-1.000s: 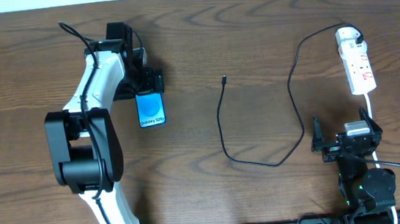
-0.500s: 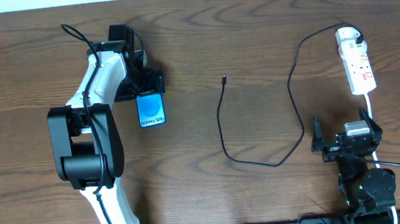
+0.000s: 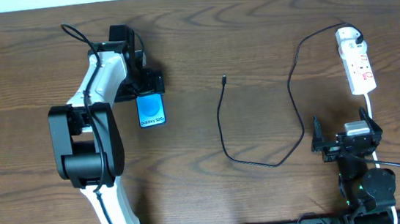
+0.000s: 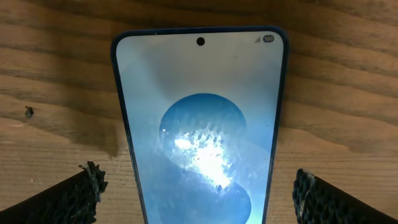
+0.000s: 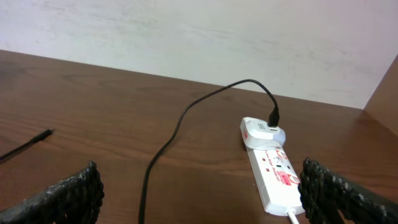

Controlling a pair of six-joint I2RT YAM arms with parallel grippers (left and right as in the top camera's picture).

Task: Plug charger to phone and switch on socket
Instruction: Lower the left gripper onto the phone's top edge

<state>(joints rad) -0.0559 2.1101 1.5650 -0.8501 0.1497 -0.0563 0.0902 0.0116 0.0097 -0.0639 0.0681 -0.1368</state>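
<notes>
Movement is slight: my left arm (image 3: 86,149) has only crept, and the black-framed, cyan-screened smartphone (image 4: 202,124) lies unmoved, ungrasped, between the wide-spread fingers of my left gripper (image 4: 199,193). My right gripper (image 5: 199,186) gapes empty; the thin black charger cable (image 3: 221,128) lies well apart, its connector tip free.

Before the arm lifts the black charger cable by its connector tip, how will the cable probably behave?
Probably floppy: the charger cable lies in loose curves on the table, so it should sag and trail when lifted. It looks thin, so likely light. Its far end is plugged into the white adapter on the power strip, so a long pull may drag that.
</notes>
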